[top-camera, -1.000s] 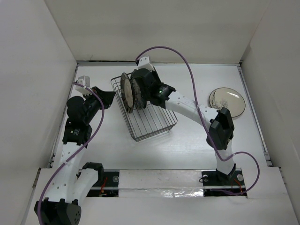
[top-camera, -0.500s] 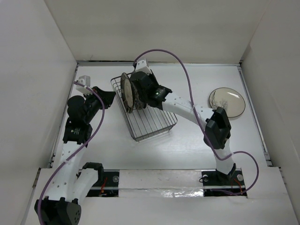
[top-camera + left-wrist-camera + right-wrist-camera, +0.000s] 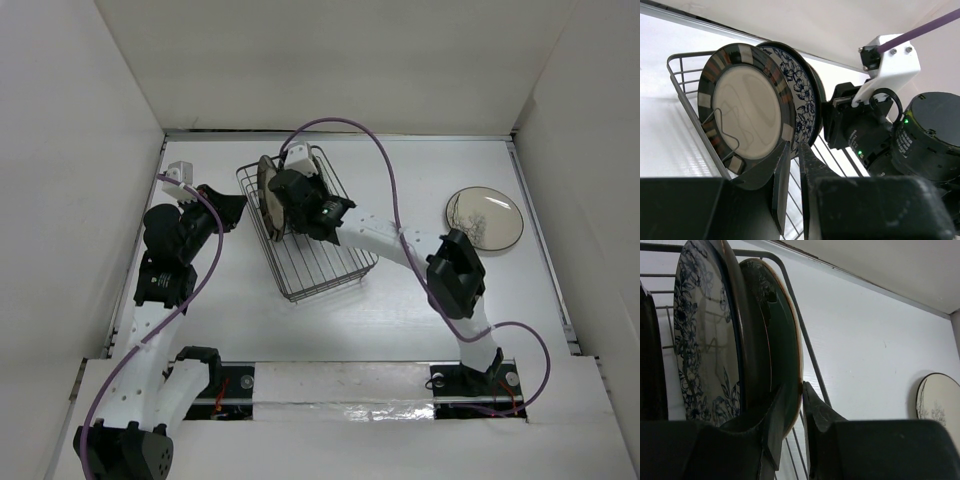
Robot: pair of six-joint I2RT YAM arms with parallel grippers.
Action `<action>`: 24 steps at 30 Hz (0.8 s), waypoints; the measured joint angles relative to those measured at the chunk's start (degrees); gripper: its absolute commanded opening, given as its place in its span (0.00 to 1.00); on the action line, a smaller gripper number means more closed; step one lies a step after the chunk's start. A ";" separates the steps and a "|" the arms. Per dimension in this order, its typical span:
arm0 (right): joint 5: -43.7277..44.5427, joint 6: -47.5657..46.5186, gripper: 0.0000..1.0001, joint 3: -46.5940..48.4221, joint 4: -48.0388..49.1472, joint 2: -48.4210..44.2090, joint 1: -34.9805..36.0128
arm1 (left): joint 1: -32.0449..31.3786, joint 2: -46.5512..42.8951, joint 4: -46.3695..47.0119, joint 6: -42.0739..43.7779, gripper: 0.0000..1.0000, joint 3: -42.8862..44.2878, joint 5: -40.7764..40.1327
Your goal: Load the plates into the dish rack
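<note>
The dish rack [image 3: 325,262] stands mid-table. At its far left end the brown-rimmed cream plate [image 3: 742,107] and the blue-and-white floral plate [image 3: 805,97] stand upright. My right gripper [image 3: 283,203] is inside the rack, opening on the rim of a dark plate with a brownish edge [image 3: 780,335], held upright right behind the floral plate [image 3: 700,335]. The cream plate with branch motif [image 3: 484,217] lies flat on the table at the right. My left gripper [image 3: 233,208] hovers just left of the rack, slightly open and empty [image 3: 793,150]. No pale teal plate shows.
The rack's near two thirds holds only bare wire and tines [image 3: 320,265]. The enclosure's white walls stand close behind the rack and at both sides. The right arm's purple cable [image 3: 385,160] arcs over the rack.
My right gripper has moved left along the rack with the dark plate, bringing it up against the standing plates. The left arm has not moved.
</note>
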 measured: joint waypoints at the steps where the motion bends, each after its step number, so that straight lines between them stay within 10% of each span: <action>1: -0.22 0.66 0.33 -0.63 0.17 -0.48 -0.11 | 0.00 -0.02 0.00 0.00 0.10 0.00 -0.02; 13: -8.44 5.81 0.64 -14.40 3.30 -19.32 -3.58 | 0.00 -0.07 0.11 -0.20 0.10 -0.02 0.33; 15: -9.53 6.01 0.46 -18.64 6.16 -24.76 -5.09 | 0.00 -0.07 0.17 -0.22 0.10 -0.02 0.42; 17: -10.64 6.86 0.00 -24.48 9.22 -31.06 -7.32 | 0.00 -0.07 0.17 -0.20 0.10 -0.02 0.39; 24: -22.62 21.46 0.00 -56.61 21.00 -53.96 -39.82 | 0.00 -0.07 0.37 -0.39 0.04 -0.04 0.72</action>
